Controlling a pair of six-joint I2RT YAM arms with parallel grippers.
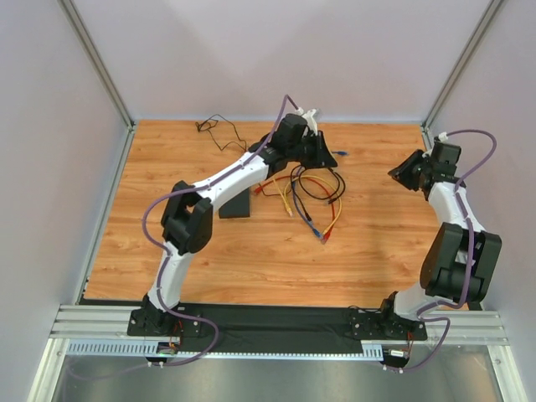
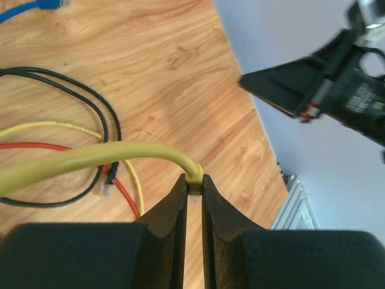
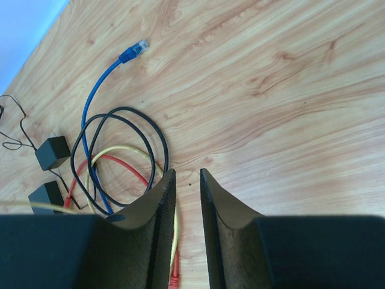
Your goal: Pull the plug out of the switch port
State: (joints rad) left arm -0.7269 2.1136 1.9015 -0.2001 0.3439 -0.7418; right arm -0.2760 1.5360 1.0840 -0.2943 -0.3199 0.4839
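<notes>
Left wrist, left pincer (image 2: 193, 182) clamping yellow plug (image 2: 194, 173), right pincer (image 3: 187, 174) narrowly parted

left gripper (image 2: 194, 180) pinched shut, arm reaching far; right gripper (image 3: 186, 174) narrowly parted, raised.

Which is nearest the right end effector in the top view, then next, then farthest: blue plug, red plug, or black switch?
From the right end effector:
1. blue plug, toward the back, just left of it.
2. red plug, nearer the front, at the cable bundle's tip.
3. switch, far left, partly under the left arm.
</notes>
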